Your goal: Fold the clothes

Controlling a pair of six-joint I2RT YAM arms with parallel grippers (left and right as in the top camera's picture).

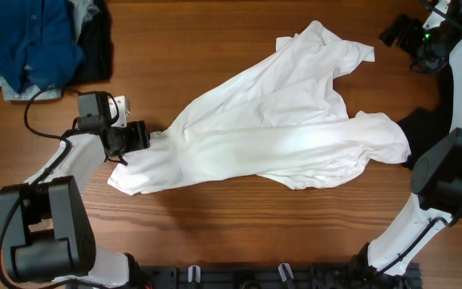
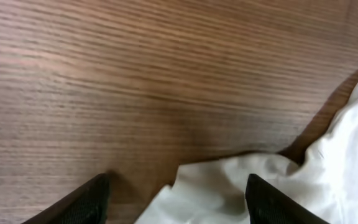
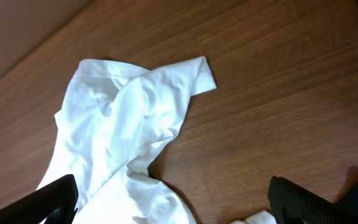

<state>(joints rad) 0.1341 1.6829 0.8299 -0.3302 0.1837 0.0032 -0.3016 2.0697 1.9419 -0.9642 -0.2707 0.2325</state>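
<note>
A white shirt lies crumpled and spread across the middle of the wooden table. My left gripper is open at the shirt's left edge, low over the table; in the left wrist view its two fingers straddle a fold of white cloth and are closing on it. My right gripper is open and empty, raised at the far right above the shirt's upper corner. The right wrist view shows the shirt's sleeve below and between its fingers.
A pile of clothes, blue, black and grey, lies at the far left corner. A dark cloth lies at the right edge by the right arm. Bare wood shows in front of the shirt.
</note>
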